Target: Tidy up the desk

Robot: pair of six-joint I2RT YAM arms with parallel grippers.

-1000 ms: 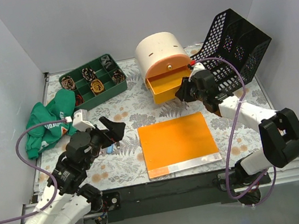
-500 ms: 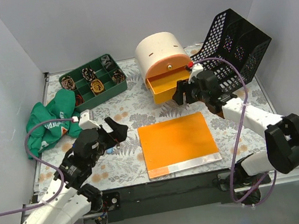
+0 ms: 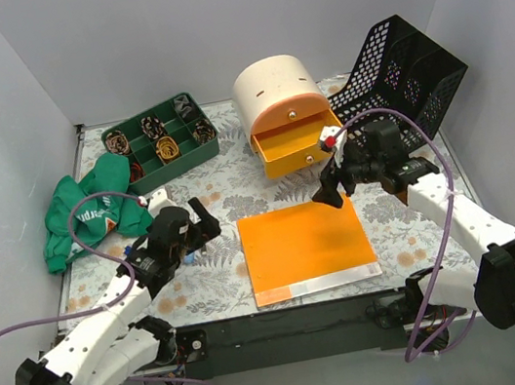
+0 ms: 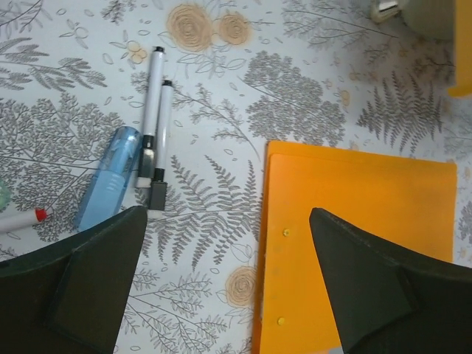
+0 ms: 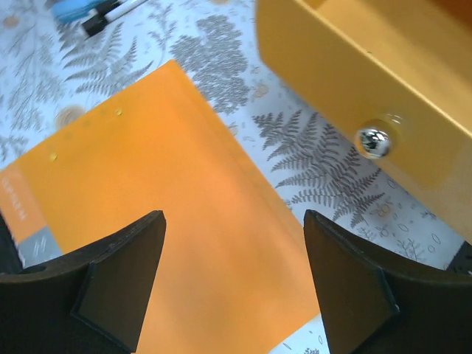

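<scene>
**Both grippers spread and empty over the patterned bench**

The bench [image 3: 236, 181], a fern-and-flower printed top with a black front edge, fills the floor of the grey-walled enclosure and carries everything else. An orange folder [image 3: 306, 244] lies flat near its front edge, roughly in the middle.

The left gripper [image 3: 205, 219] hangs low just left of the folder, its fingers [image 4: 103, 265] spread wide with nothing between them. In the left wrist view, two black-and-white markers [image 4: 153, 110] lie side by side on the print, a pale blue tube [image 4: 107, 177] rests against them, and a red-tipped pen [image 4: 22, 219] pokes in at the left edge.

The right gripper [image 3: 328, 190] hovers above the folder's far right corner, also spread and holding nothing. Just beyond it stands a cream round-topped drawer box [image 3: 277, 85] with its orange drawer [image 3: 294, 147] pulled out; the right wrist view shows the drawer's shiny knob [image 5: 372, 141] close by.

A black mesh basket [image 3: 407, 79] leans tilted at the far right. A green compartment tray [image 3: 160, 142] sits at the far left, and a crumpled green cloth [image 3: 88, 211] lies at the left edge.
</scene>
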